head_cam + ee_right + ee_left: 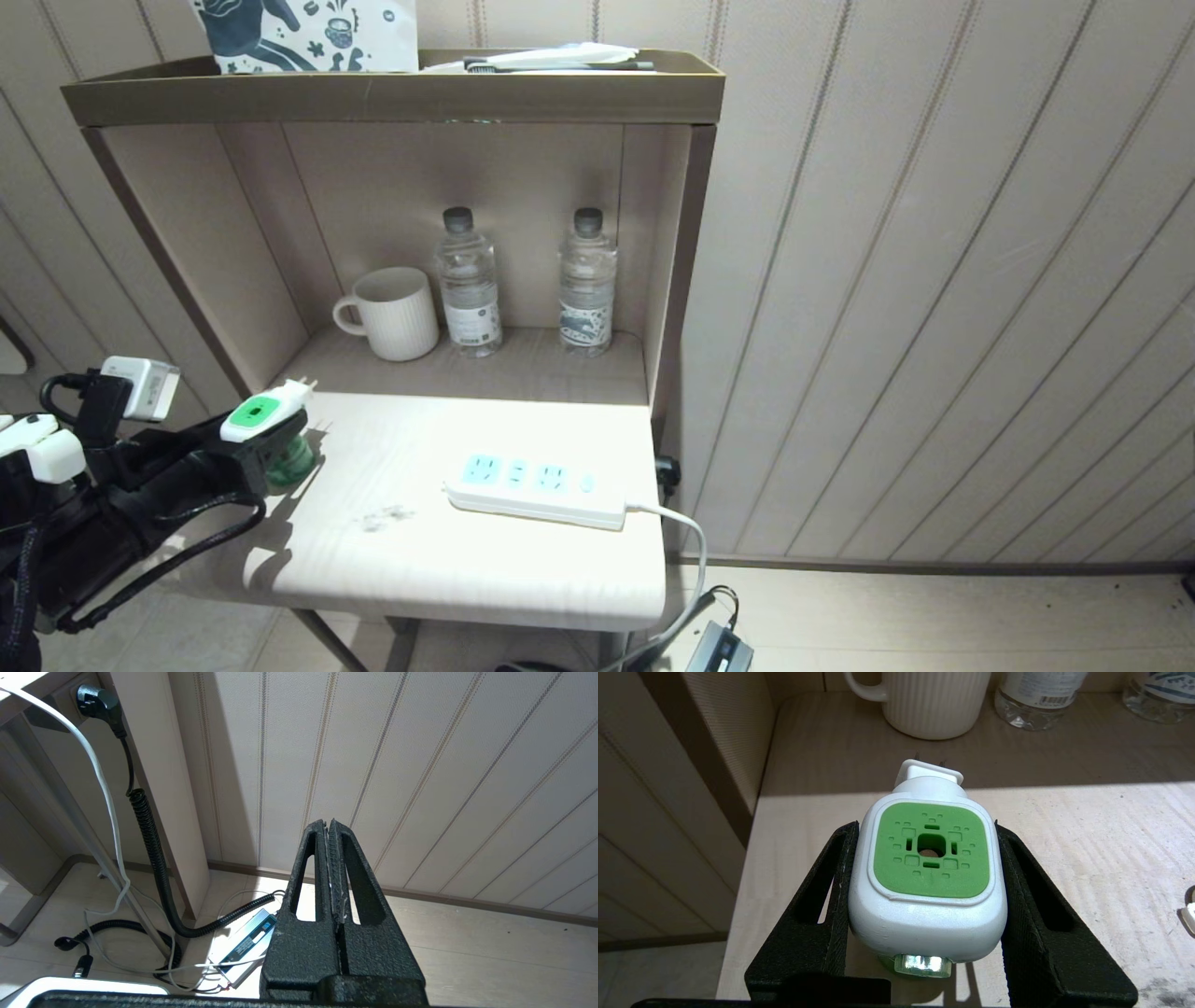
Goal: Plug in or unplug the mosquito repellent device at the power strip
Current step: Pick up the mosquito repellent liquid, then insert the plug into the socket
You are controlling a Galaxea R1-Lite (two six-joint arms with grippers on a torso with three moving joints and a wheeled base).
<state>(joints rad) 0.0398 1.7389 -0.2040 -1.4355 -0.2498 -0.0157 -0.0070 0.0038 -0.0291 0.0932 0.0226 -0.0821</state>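
Note:
The mosquito repellent device [264, 412] stands at the table's left edge on its green bottle, white-and-green head up. Its two prongs point toward the shelf recess. My left gripper [260, 446] reaches in from the left. In the left wrist view its black fingers [840, 868] press both sides of the device's white head [928, 858], so it is shut on it. The white power strip [537, 487], with three light-blue socket faces, lies to the right of the table's middle with nothing plugged in. My right gripper [328, 823] hangs shut and empty low beside the wall.
A white ribbed mug [397, 314] and two clear water bottles [467, 283] stand in the recess behind the table [467, 579]. The strip's white cord [689, 537] drops over the right edge. The shelf's side wall [187, 252] rises just behind the device. Cables lie on the floor [154, 858].

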